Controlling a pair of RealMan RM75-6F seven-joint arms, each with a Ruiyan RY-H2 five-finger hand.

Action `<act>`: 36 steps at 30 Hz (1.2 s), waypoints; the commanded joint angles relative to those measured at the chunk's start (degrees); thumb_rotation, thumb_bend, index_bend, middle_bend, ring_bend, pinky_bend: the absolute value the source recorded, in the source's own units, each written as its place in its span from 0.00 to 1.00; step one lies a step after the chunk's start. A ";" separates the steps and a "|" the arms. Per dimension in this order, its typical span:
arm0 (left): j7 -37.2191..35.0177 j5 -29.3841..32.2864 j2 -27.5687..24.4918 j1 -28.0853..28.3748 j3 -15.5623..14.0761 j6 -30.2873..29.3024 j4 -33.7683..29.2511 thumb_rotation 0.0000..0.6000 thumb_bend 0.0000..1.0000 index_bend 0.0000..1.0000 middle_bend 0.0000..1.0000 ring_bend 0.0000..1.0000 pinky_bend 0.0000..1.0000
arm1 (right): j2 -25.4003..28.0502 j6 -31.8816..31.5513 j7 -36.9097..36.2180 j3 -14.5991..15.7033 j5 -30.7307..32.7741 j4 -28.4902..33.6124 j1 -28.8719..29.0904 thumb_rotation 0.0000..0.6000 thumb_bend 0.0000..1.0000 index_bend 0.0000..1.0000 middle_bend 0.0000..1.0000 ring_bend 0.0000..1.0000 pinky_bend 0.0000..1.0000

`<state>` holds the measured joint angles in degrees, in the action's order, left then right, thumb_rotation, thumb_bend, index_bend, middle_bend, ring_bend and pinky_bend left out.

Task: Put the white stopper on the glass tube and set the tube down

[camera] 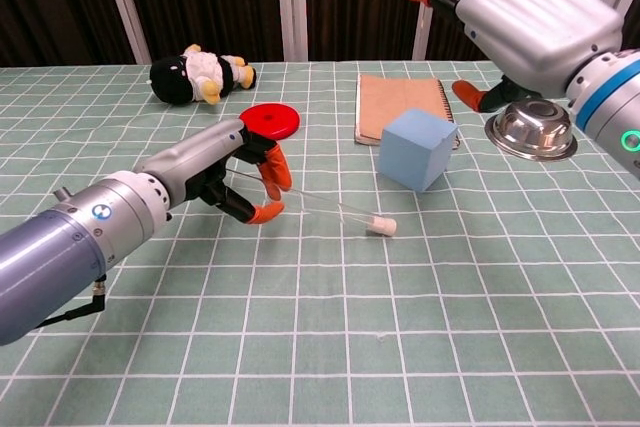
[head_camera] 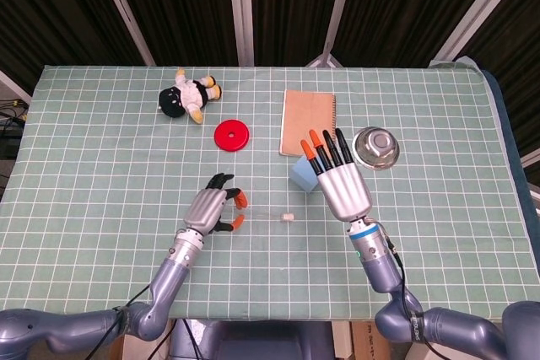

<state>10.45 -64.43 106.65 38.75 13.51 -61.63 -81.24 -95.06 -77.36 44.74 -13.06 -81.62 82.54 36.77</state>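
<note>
Your left hand [camera: 235, 172] pinches one end of the glass tube [camera: 310, 203] between its orange fingertips [camera: 268, 211]. The tube slants down to your right, its white stopper [camera: 381, 226] fitted on the far end and resting on the tabletop [camera: 450, 297]. Your right hand [camera: 530, 12] hovers with its fingers straight and apart, holding nothing, above the blue cube [camera: 418, 150] and the steel bowl [camera: 532, 129].
</note>
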 commanded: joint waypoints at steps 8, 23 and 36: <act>0.78 1.59 -0.87 -1.50 -0.19 -0.85 -0.12 1.00 0.40 0.48 0.43 0.10 0.00 | -0.52 0.06 -0.03 -0.02 0.57 0.18 -0.22 1.00 0.45 0.00 0.00 0.00 0.00; -0.26 2.65 -3.28 -3.44 0.65 -2.05 -1.67 1.00 0.33 0.44 0.34 0.09 0.00 | -0.29 -0.30 0.63 -0.19 0.53 2.15 -0.40 1.00 0.44 0.00 0.00 0.00 0.00; -0.41 -1.74 -18.13 -7.69 0.25 -5.77 -13.46 1.00 0.13 0.06 0.10 0.00 0.00 | 6.64 -4.93 -3.71 0.68 6.58 16.92 -8.22 1.00 0.44 0.00 0.00 0.00 0.00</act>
<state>9.29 -65.48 92.34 32.66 14.68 -66.71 -91.32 -90.74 -80.95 42.39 -12.98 -78.16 95.47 31.44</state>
